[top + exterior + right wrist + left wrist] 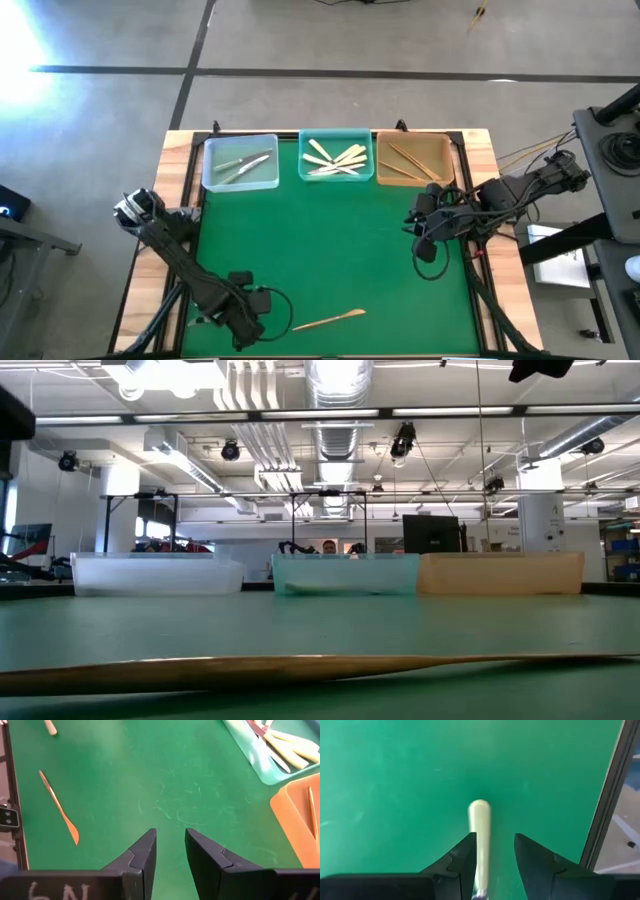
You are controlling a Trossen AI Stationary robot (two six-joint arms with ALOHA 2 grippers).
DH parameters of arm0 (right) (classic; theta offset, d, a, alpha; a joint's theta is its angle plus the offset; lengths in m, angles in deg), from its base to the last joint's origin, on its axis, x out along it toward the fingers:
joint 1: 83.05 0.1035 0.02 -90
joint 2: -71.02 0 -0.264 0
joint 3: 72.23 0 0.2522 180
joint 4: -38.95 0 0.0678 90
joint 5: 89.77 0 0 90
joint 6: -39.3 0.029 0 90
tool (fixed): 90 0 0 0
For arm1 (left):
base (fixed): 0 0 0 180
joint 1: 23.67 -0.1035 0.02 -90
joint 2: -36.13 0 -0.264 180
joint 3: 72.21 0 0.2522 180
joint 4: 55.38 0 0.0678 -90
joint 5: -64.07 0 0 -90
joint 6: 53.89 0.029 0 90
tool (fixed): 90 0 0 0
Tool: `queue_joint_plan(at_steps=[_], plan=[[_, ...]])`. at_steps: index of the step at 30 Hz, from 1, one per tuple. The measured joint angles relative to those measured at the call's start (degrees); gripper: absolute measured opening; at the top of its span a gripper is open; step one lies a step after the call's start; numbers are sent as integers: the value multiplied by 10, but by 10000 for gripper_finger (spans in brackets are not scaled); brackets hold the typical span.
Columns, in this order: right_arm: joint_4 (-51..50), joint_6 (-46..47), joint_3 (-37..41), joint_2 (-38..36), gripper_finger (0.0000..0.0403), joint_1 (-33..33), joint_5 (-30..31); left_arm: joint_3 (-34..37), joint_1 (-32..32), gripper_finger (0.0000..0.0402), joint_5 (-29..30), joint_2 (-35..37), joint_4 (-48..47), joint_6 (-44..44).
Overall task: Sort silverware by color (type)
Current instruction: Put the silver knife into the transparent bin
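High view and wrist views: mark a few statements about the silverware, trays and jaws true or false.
1. A tan-brown utensil lies on the green mat, outside every tray. True.
2. The middle tray holds silver-grey utensils. False: it holds cream utensils; the silver-grey utensils are in the left tray.
3. The right gripper carries a utensil. False: its jaws stand apart with nothing between them, over bare mat.
4. A cream utensil lies between the jaws of the left gripper. True.
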Motion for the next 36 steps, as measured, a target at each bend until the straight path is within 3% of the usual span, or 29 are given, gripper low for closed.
queue_joint_plan(at_steps=[11,23,29,36], plan=[[0,2,12,0,93,0,0,66,-1,115,-5,-24,95,-21],[0,1,12,0,90,0,0,76,-3,113,-6,-93,100,-27],[0,1,12,0,84,0,0,77,-5,49,-18,-93,97,-62],[0,-1,13,0,86,0,1,51,-6,9,-19,-79,56,-79]])
